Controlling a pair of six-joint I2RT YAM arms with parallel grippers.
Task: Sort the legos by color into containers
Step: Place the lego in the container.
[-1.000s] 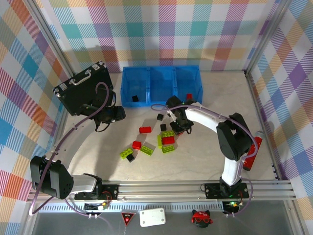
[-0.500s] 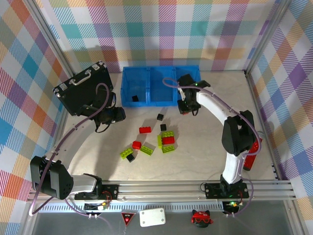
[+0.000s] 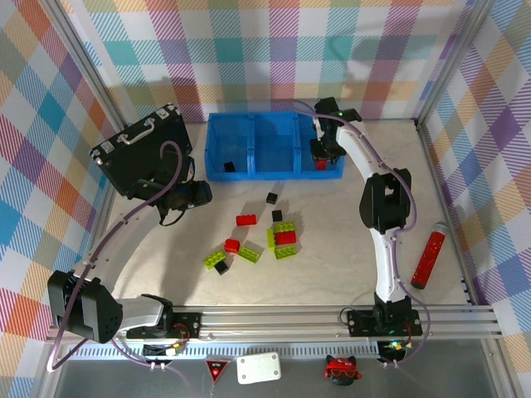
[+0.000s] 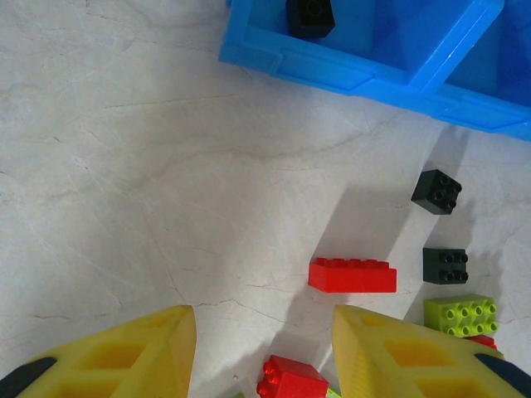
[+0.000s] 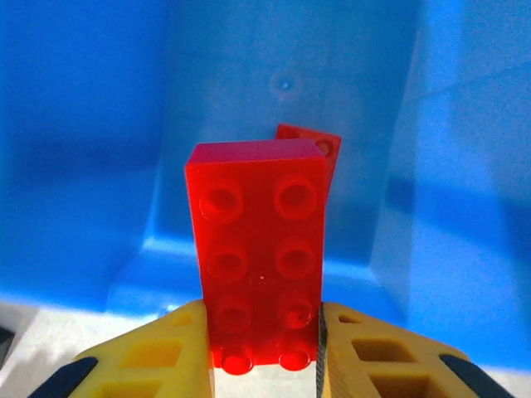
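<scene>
Blue tray (image 3: 274, 174): three square low-walled compartments in a row, at far side of surface (image 3: 348, 232).
Left compartment: one black cube (image 3: 230, 167).
Studded red brick (image 5: 257, 249): two-by-four, upright over right compartment, pinched in right gripper (image 5: 264, 327).
Second red piece (image 5: 319, 143): behind it, partly hidden.
Loose on surface near tray:
- long red brick (image 3: 246, 220)
- small red brick (image 3: 231, 245)
- lime bricks (image 3: 250, 253)
- lime-red cluster (image 3: 284, 239)
- small black cubes (image 3: 271, 198)

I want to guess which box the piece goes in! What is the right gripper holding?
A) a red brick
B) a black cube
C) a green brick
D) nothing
A: the right gripper is shut on a red brick, held over the right compartment of the blue tray.
</scene>
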